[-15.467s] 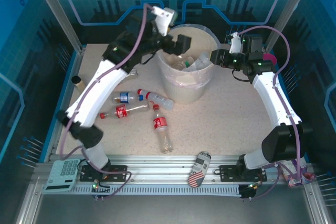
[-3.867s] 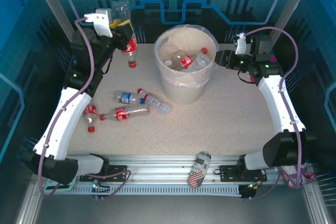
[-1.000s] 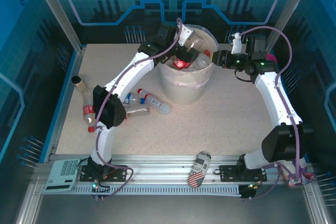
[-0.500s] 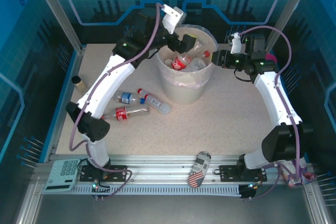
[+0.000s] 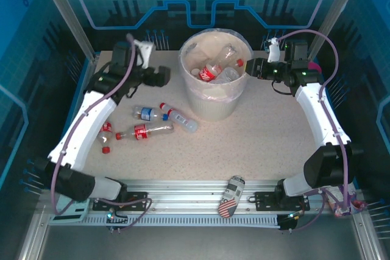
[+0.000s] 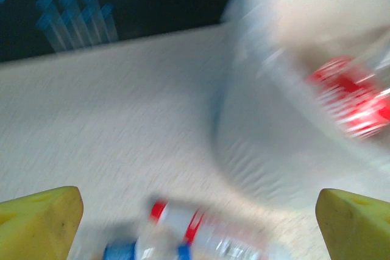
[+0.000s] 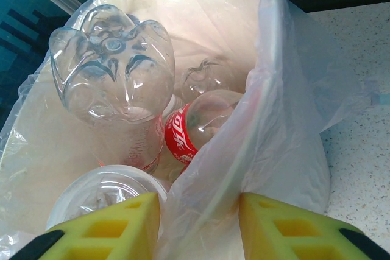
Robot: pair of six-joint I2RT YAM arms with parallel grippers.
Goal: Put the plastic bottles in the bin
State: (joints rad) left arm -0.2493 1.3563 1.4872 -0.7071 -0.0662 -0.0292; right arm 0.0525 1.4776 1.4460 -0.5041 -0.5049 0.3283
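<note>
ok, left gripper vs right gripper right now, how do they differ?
Left gripper is open and empty; right gripper is shut on the bin rim. Left gripper hangs over the table beside the bin; right gripper sits at its edge. Both are yellow-tipped.

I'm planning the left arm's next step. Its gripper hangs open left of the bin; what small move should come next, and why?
Probably move the left gripper left and toward the front, to the red-capped bottle farthest from the bin. It is open and empty, other bottles lie on the table below it, and the right gripper grips the bin's bag rim.
</note>
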